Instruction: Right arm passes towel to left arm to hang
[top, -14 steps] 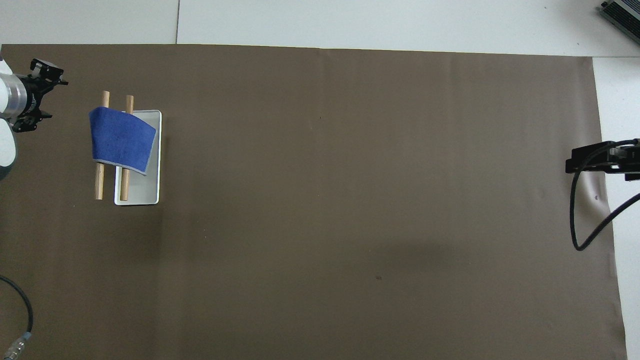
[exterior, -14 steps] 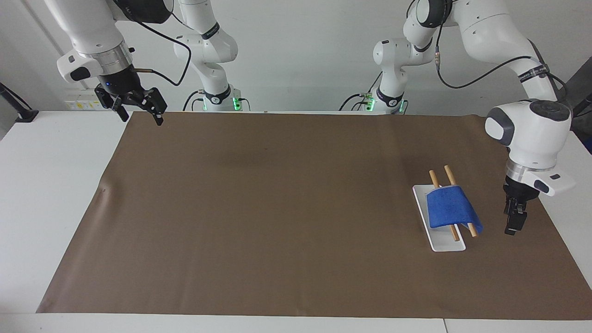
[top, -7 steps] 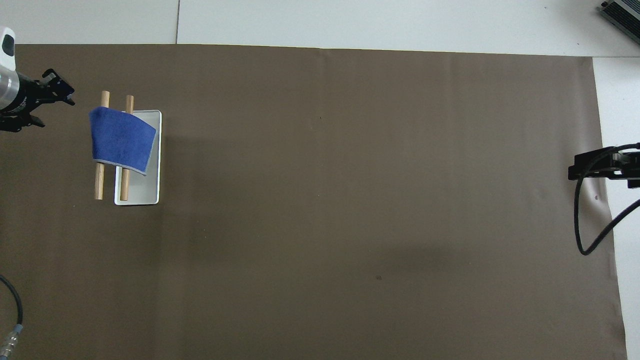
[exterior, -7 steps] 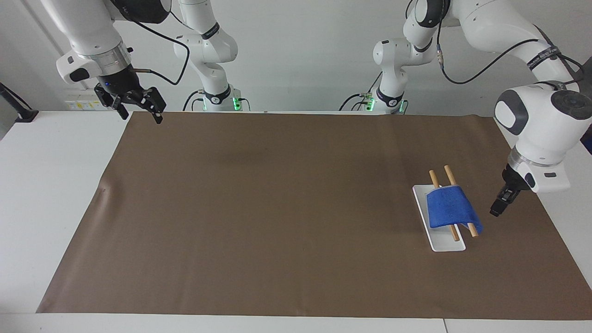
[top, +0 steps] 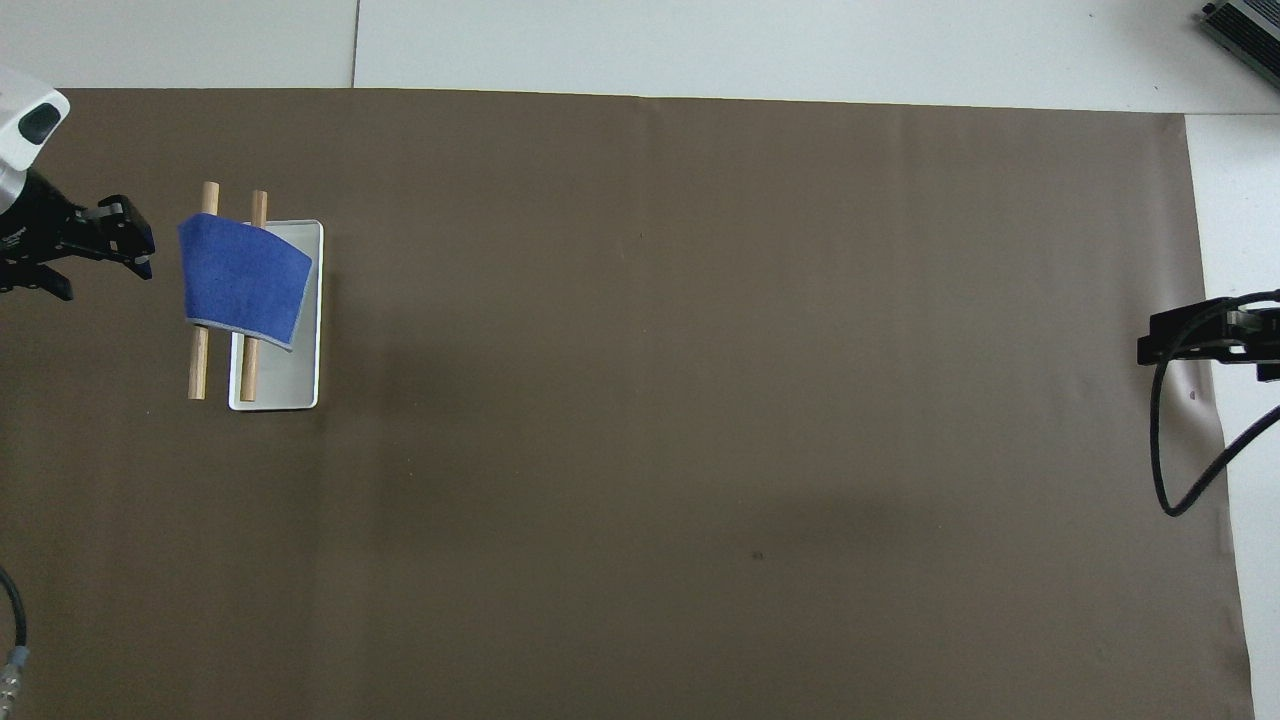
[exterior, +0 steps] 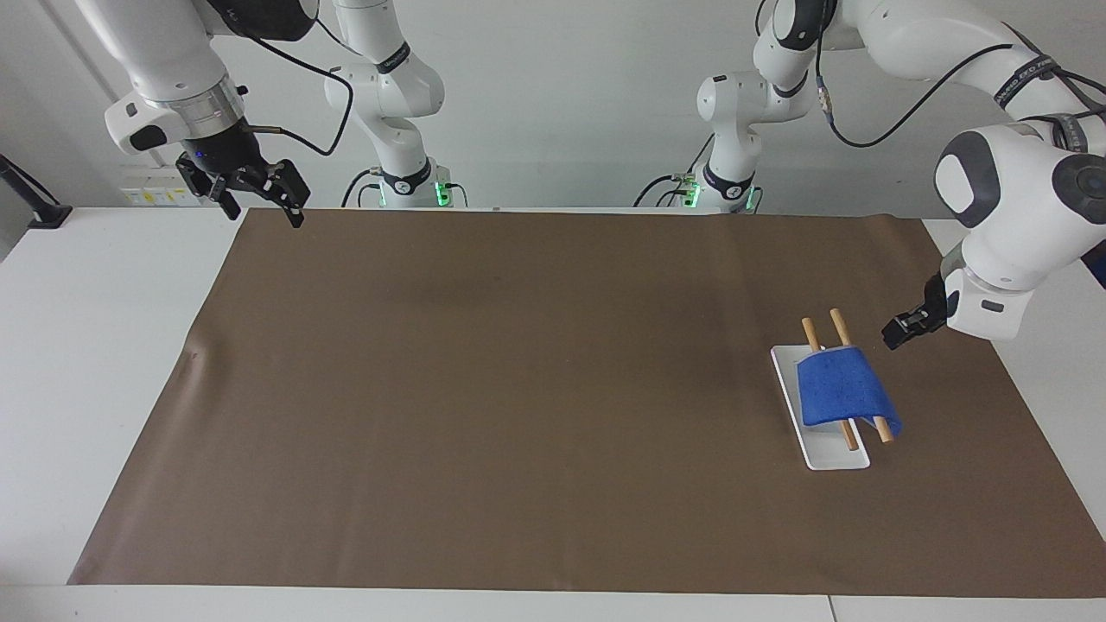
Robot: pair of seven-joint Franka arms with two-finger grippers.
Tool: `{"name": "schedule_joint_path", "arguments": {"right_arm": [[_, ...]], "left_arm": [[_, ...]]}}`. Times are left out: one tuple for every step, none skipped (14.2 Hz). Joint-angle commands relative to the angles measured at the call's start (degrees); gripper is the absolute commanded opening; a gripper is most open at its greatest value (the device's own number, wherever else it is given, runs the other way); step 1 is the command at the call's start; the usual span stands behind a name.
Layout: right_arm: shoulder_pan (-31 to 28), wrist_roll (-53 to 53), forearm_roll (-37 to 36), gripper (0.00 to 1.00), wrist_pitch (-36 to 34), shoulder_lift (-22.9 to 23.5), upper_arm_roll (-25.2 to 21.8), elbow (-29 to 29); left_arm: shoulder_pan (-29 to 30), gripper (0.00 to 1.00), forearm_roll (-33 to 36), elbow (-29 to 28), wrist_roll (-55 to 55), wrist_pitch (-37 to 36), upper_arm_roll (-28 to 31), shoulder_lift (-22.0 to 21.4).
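The blue towel point(exterior: 842, 390) point(top: 243, 280) hangs draped over two wooden rods point(exterior: 810, 330) point(top: 200, 365) that lie level above a white tray point(exterior: 834, 455) point(top: 285, 390) at the left arm's end of the table. My left gripper point(exterior: 897, 333) point(top: 135, 240) hovers beside the rods, pointing nearly straight down, apart from the towel, open and empty. My right gripper point(exterior: 256, 200) point(top: 1165, 335) waits, open and empty, raised over the brown mat's corner at the right arm's end.
A brown mat point(exterior: 518, 389) point(top: 700, 400) covers most of the white table point(exterior: 104, 345). Black cables trail from both wrists. Both arm bases stand along the table's edge on the robots' side.
The left gripper has risen and turned, over the mat beside the rods. The towel and the right arm have stayed put.
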Motion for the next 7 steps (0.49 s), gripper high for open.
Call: {"name": "schedule_joint_path", "arguments": {"right_arm": [[0.08,0.30,-0.96,1.00,-0.26,-0.30,0.44,0.22],[0.08,0.21,-0.70,1.00,-0.17,-0.30,0.53,0.22],[0.08,0.30,-0.69,1.00,-0.26,-0.30,0.53,0.22],[0.17,0.39,-0.69,1.00,-0.52,-0.30,0.61,0.39],[0.17,0.39,-0.69,1.00,-0.70,-0.30,0.96,0.39],[0.08,0.30,-0.87,1.00,-0.53,-0.30,1.05,0.39],[0.08,0.39,-0.78,1.00,-0.09,-0.30,1.05,0.31]], "left_arm": [[0.11,0.73,0.24,0.65,1.35,-4.52,-1.73,-3.10],[0.11,0.73,0.24,0.65,1.35,-5.31,-2.52,-4.50],[0.19,0.73,-0.46,0.65,1.44,-6.28,-2.70,-5.65],[0.19,0.74,-2.03,0.65,1.62,-7.24,-2.62,-6.88],[0.19,0.74,-3.01,0.56,2.49,-7.78,-2.53,-8.11],[0.19,0.75,-3.10,0.56,3.19,-8.56,-2.62,-8.99],[0.19,0.77,-3.19,0.47,3.63,-8.66,-2.79,-9.87]]}}
